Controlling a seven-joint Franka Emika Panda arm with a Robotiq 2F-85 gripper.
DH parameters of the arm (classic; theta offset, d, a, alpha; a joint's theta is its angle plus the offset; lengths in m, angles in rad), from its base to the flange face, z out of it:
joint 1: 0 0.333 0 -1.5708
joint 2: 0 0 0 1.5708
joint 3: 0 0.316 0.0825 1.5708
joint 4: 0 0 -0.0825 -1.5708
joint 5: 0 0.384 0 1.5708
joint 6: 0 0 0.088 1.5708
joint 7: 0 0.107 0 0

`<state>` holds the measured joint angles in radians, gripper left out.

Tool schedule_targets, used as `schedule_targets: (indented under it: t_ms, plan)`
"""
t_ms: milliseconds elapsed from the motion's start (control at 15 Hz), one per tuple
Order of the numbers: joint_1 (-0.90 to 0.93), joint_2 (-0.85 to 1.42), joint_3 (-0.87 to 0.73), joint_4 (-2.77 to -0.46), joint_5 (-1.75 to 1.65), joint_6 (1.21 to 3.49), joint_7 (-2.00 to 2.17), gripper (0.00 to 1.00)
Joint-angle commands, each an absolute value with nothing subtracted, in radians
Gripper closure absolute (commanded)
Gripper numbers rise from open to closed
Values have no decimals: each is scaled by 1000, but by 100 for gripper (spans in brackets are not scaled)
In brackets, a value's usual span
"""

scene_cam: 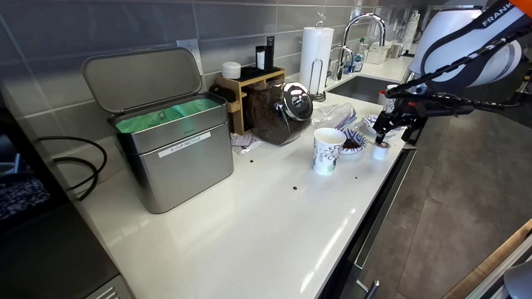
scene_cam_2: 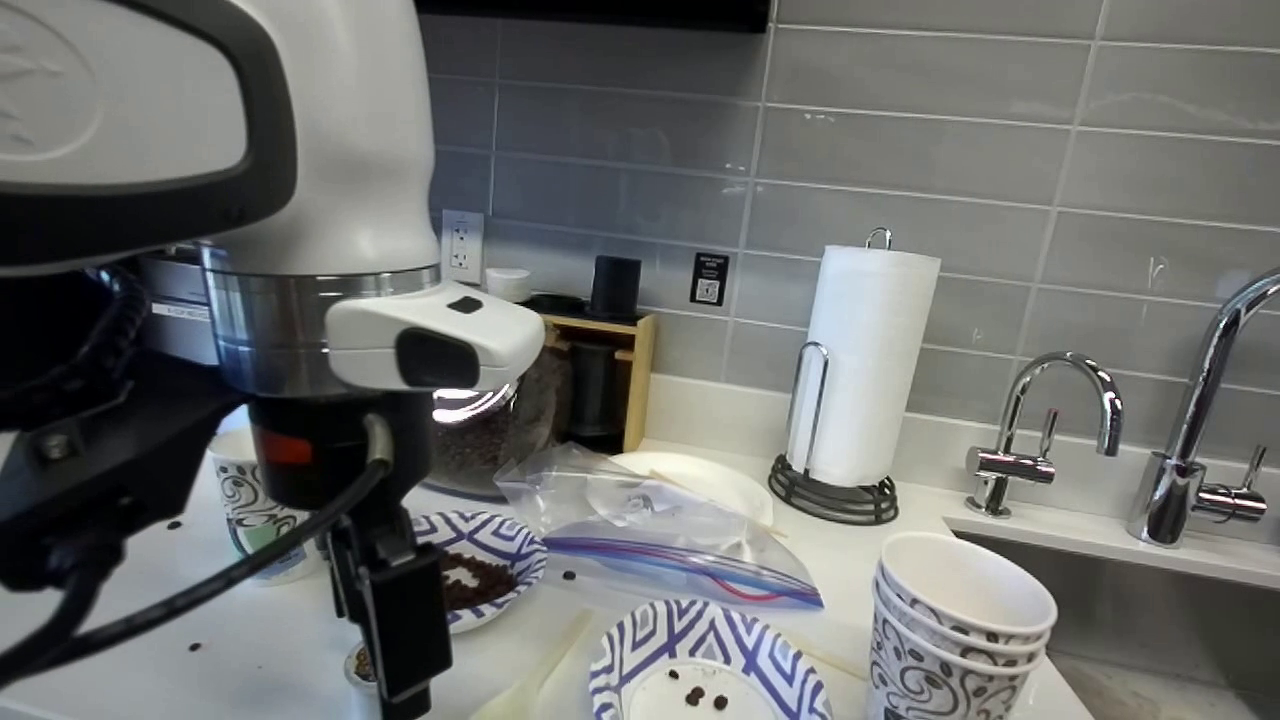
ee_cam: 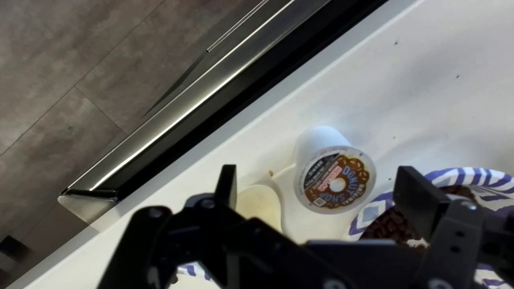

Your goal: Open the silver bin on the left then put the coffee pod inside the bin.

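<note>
Gripper (ee_cam: 317,176): empty, spread near coffee pod (ee_cam: 337,182), wrist-frame centre-right; could tip it onto plate (ee_cam: 466,176), lower right, if closing off-centre.

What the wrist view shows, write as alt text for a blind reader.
A coffee pod stands lid up on a white counter, framed by the open gripper. A blue-patterned plate of dark bits lies at right, floor at upper left.
</note>
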<state>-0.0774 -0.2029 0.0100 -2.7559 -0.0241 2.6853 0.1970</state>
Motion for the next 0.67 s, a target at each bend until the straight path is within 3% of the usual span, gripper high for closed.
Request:
schedule_targets:
  t_ms: [0, 600]
  plan:
    - [-57, -168, -2, -2755, 6, 2714, 157, 0]
    - [-40, -134, -1, -2745, 3, 2761, 106, 0]
